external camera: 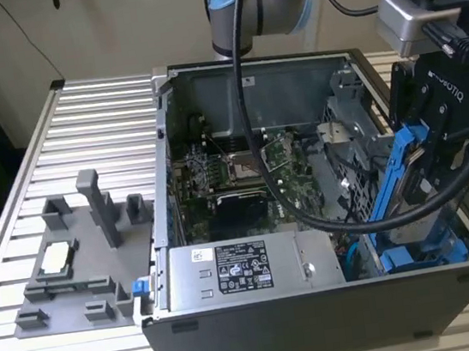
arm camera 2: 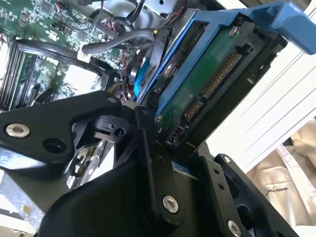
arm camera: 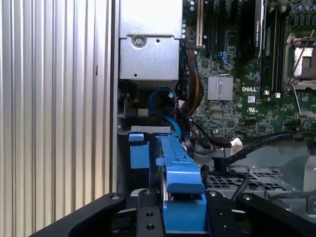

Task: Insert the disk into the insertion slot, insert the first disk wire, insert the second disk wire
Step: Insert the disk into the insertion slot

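The end effector is clamped on the disk. In the second wrist view the black fingers sit tight against the edge of the blue carrier, with the drive's green underside and its connector row in the open.

The disk hangs tilted at the exterior view's lower right, one end high and the lower end dipping toward the insertion slot. It looks just above the blue rails and I'd say it's not seated yet.

My take on doing this step well:
- Get the carrier square to the bay before pushing. At this tilt I think a corner would catch on a rail.
- Keep the carrier's long edges lined up with the blue rails, which the first wrist view helps to judge.
- Go down slow and even, since plastic clips probably bind if one side leads.
- Watch the loose wires bunched beside the bay, which could get pinched underneath.

Further out, the power-supply box sits just beside the bay on the exterior view's left, with the motherboard behind it. The whole case stands on the ribbed table.
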Available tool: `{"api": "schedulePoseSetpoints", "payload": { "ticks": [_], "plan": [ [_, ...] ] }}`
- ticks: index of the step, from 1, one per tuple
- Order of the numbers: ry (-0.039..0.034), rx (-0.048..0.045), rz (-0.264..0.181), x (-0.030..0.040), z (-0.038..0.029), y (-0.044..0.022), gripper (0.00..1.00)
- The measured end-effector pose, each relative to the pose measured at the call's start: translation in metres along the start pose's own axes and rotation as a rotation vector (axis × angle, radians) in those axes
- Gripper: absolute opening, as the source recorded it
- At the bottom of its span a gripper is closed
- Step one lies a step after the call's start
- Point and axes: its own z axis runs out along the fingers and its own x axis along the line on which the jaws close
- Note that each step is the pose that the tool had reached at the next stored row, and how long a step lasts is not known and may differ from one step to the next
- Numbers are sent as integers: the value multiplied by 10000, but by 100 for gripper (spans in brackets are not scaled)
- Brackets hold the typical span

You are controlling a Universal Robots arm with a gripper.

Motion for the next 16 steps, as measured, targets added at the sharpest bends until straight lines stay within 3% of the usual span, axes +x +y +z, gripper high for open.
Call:
{"api": "schedulePoseSetpoints", "payload": {
  "ticks": [9, 16],
  "plan": [
    [-5, 2, 0, 12, 158, -27, 33],
    [-10, 5, -3, 11, 161, -28, 33]
  ]
}}
